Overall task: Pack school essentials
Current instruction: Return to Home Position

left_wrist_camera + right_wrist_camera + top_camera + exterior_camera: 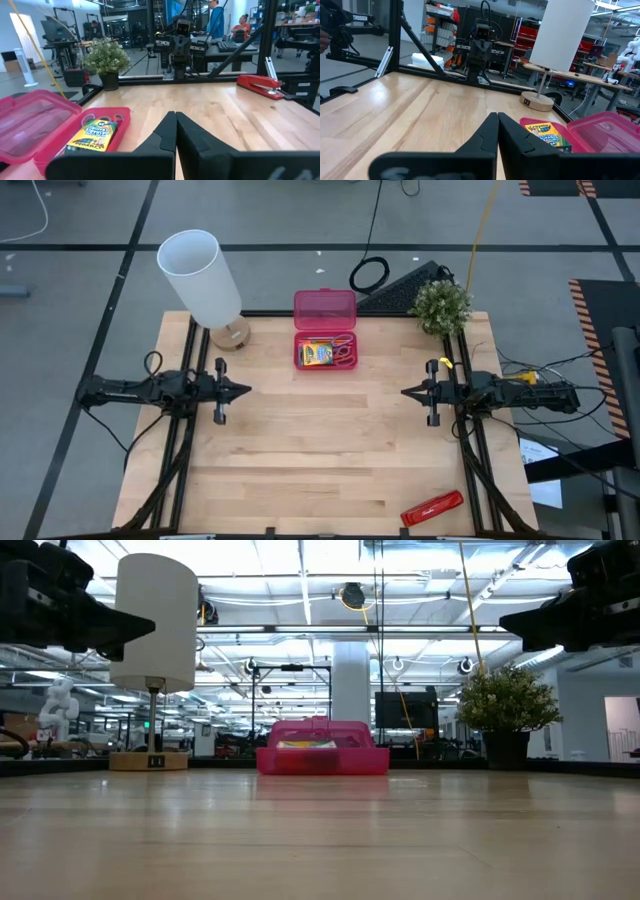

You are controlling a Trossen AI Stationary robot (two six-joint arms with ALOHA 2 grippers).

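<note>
A translucent pink plastic case stands open at the table's far middle, its lid laid back. Inside lie a yellow-green crayon box and red-handled scissors. The crayon box also shows in the left wrist view and the right wrist view. My left gripper hovers shut at the table's left side, pointing right. My right gripper hovers shut at the right side, pointing left. Both are well above the table and far from the case.
A white lamp on a wooden base stands at the far left. A potted plant stands at the far right. A red stapler lies near the front right edge. Bare wood spreads between the arms.
</note>
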